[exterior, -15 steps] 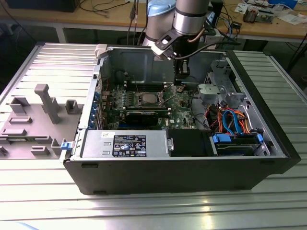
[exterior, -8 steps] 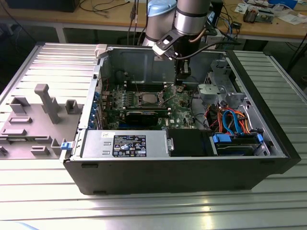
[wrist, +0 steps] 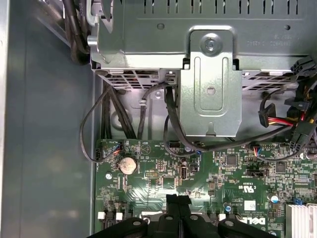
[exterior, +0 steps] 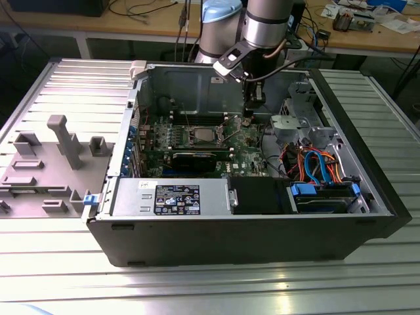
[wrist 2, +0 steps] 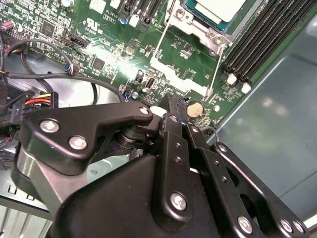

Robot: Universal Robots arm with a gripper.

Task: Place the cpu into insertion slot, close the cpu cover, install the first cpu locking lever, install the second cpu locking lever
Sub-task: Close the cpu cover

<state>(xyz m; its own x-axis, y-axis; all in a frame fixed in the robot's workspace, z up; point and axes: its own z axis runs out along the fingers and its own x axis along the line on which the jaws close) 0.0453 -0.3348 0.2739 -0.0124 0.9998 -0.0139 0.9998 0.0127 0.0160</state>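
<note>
While the hand (exterior: 249, 119) hovers low over the green motherboard (exterior: 249, 154) inside the open computer case (exterior: 230, 236), its fingers are pressed together and grip nothing. The cpu (exterior: 201, 136) lies silver side up in the insertion slot (wrist 2: 214, 34), near the hand, toward the exterior view's left of it.

Tight quarters inside the case
I see my gripper (exterior: 247, 119) low over the green board (wrist: 163, 171); the metal drive cage (wrist: 210, 84) and its looping black cables (wrist: 168, 116) crowd one side, the grey case wall (wrist: 44, 148) closes another, and straight up through the open top is free.
</note>
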